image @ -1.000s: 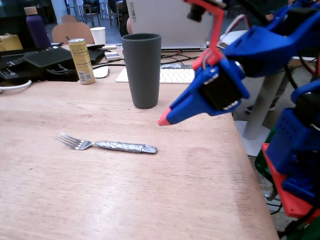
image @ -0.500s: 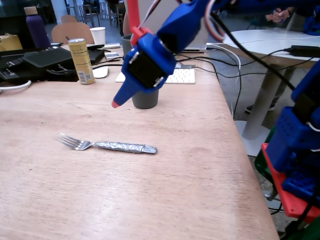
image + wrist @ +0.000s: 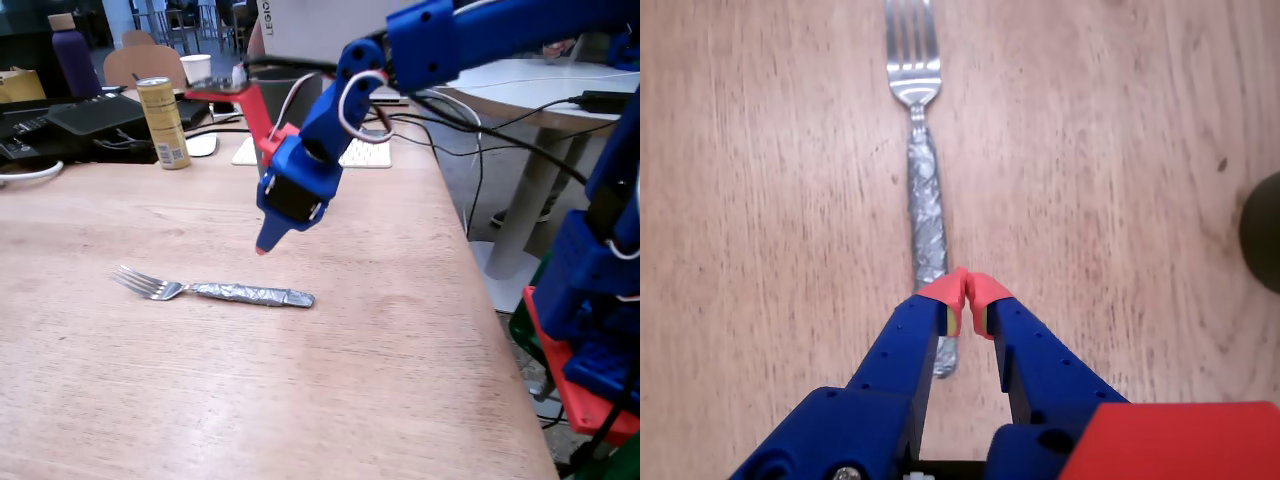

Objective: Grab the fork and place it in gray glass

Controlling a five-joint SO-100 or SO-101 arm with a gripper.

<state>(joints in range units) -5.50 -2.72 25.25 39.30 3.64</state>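
- Blue two-finger pincer w/ red tips (image 3: 968, 290): in wrist view the tips meet, fingers closed, nothing between them. In fixed view the pincer (image 3: 262, 247) points down, tip hanging in the air above the table, clear of everything.
- Silver metal fork w/ four tines and foil-wrapped handle (image 3: 923, 190): wrist view has it running straight up from the pincer tips, tines at top edge, handle end passing under the left finger near the bottom. Pincer sits over the handle's rear part, not gripping it.
- Fixed view: fork (image 3: 215, 289) lies flat on the wood, tines to the left, handle to the right; pincer tip hovers just above and slightly behind the handle, a visible gap between them.
- Light wooden tabletop (image 3: 120, 400): bare around the fork.
- Tall dark gray tumbler (image 3: 280, 100): at table's far side in fixed view, mostly hidden behind the blue arm and the red bracket; well apart from fork. Dark round shape at right edge of wrist view, cut off; can't tell what it is.
- Yellow drink can (image 3: 164, 122): upright, far left of table, well apart from fork.
- Small white cup (image 3: 196, 67): behind the can.
- White keyboard (image 3: 362, 153): at far edge, partly behind arm.
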